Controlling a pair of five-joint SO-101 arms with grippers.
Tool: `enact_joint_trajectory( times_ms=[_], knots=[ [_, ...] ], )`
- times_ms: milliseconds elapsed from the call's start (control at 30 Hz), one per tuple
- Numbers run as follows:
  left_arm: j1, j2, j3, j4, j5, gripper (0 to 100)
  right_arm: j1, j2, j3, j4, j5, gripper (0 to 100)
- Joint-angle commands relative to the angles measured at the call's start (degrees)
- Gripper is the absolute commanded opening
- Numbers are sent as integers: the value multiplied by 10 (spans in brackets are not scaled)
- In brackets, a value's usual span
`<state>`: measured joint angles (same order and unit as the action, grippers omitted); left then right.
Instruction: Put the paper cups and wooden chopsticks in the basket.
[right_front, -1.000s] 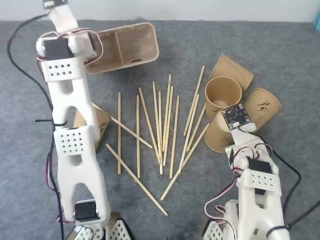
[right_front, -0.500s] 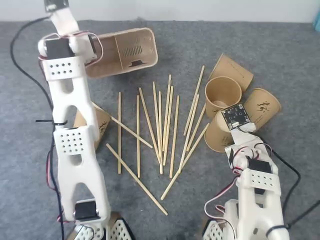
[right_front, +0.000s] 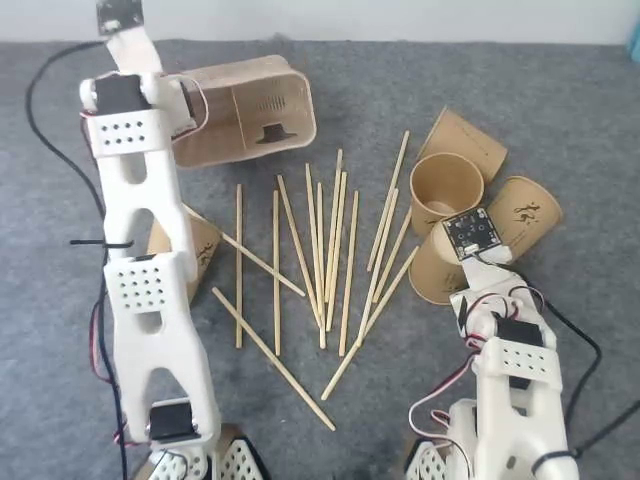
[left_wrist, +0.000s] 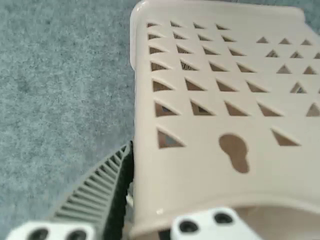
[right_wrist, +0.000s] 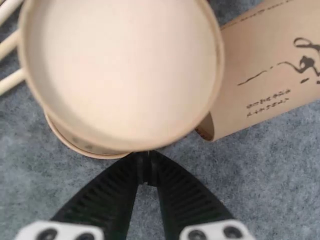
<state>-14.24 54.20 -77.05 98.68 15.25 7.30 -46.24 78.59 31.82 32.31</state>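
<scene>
Paper cups (right_front: 446, 190) come to five. Four of them sit in a bunch on the right side of the gray tabletop (right_front: 560, 110). One has its mouth facing up, one stands upside down, and two lie on their sides, touching it or each other. The fifth cup (right_front: 203, 248) lies well apart from them on the left, half hidden behind my left arm.

Wooden chopsticks (right_front: 322, 260) lie spread out flat in the middle of the tabletop, between the lone cup and the bunch. I count about fourteen. Some cross over each other, so I cannot be sure of the number. Most point away from me. Two long ones lie slanted at the near left, and a few on the right reach the cups.

I see one basket (right_front: 240, 75). It is at the far left, tipped on its side with its open mouth facing the chopsticks. No cup or chopstick is in it.

My left claw (left_wrist: 131, 160) is grasping the basket by its wall. One black finger is pressed on the outside, next to the little triangle holes.

My right claw (right_wrist: 148, 159) is clenched with nothing in it. Its two black tips touch each other, right at the edge of a round cup in the bunch.
</scene>
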Motion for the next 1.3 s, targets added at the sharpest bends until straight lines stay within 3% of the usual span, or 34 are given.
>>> enact_joint_trajectory(
  times_ms=[0, 200, 467, 733, 967, 1133, 1267],
  knots=[
    [2, -113, 88, 21, -9, 11, -6, -11, -2, -11, 7, 9],
    [3, -186, 160, 20, -21, 10, -6, -11, -2, -11, 7, 9],
    [-3, -204, 167, 11, -22, 10, -6, -11, -2, -9, 7, 9],
    [-26, -135, 164, -131, -18, 12, -6, -11, -1, -6, 7, 9],
    [-33, -120, 153, -244, 30, 13, -6, -11, -1, -6, 7, 9],
    [-25, -111, 153, -301, 31, 69, -6, -11, -1, -6, 7, 9],
    [-24, -51, 149, -397, 53, 83, -6, -11, -1, -6, 7, 9]
  ],
)
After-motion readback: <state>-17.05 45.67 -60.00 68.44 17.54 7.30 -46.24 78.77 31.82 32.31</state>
